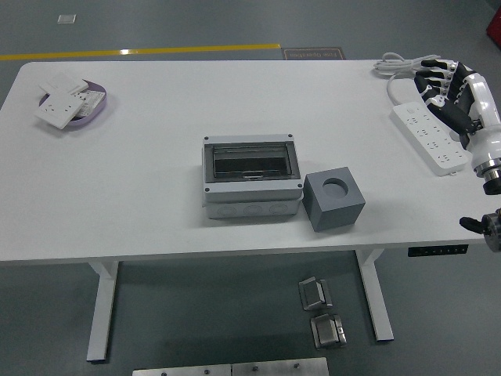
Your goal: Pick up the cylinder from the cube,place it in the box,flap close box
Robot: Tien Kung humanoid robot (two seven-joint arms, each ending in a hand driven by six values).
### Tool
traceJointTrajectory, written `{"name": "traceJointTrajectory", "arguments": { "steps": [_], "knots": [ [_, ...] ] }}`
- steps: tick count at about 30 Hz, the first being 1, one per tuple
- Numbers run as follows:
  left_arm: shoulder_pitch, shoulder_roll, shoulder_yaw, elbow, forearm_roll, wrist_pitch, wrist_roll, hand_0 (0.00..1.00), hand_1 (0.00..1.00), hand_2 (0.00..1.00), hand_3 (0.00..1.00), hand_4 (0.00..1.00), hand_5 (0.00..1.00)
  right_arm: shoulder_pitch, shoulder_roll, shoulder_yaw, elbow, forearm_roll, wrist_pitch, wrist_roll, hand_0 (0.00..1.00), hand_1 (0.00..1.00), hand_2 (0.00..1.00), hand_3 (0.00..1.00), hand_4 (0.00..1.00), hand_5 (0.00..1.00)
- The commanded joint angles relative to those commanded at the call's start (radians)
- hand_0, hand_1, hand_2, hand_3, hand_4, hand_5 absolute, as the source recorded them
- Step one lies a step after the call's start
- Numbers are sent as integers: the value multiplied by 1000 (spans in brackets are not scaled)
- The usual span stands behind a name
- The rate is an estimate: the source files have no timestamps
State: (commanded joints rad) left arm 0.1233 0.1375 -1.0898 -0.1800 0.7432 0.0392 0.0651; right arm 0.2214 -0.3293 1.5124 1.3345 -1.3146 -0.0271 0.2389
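Note:
The grey box [251,178] stands at the middle of the white table [133,188], its dark see-through flap lying flat over the top. The grey cube [334,201] stands just right of it, and its round hole [336,187] is empty. No cylinder shows anywhere. My right hand [440,88] is at the far right edge, over the white power strip [427,135], with its fingers relaxed and holding nothing. The left arm is out of view.
A purple dish [72,106] with white switch plates sits at the far left of the table. The power strip's white cable [395,63] coils at the far right corner. Metal parts [321,313] lie on the floor under the table.

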Motion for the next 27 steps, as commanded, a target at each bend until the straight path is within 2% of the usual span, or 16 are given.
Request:
{"name": "traceJointTrajectory", "arguments": {
  "steps": [3,4,9,10,27],
  "knots": [
    [0,1,4,0,-1,-1,0,586,630,610,611,649,182,-6,3,-3,-1,2,1,1,722,682,694,703,792,321],
    [0,1,5,0,-2,-1,0,587,630,611,612,651,183,-7,3,-4,-1,2,2,1,723,682,687,697,799,270],
    [4,-3,5,0,-4,0,0,587,630,611,612,651,183,-14,4,1,1,1,2,-3,723,682,687,697,799,270],
    [4,-4,4,0,-4,0,0,587,630,611,613,652,183,-14,4,2,1,0,2,-3,726,684,683,718,809,229],
    [4,-14,-7,0,-3,2,-3,587,630,611,613,654,185,6,5,-33,-9,7,1,-1,720,686,687,740,799,209]
  ]
}}
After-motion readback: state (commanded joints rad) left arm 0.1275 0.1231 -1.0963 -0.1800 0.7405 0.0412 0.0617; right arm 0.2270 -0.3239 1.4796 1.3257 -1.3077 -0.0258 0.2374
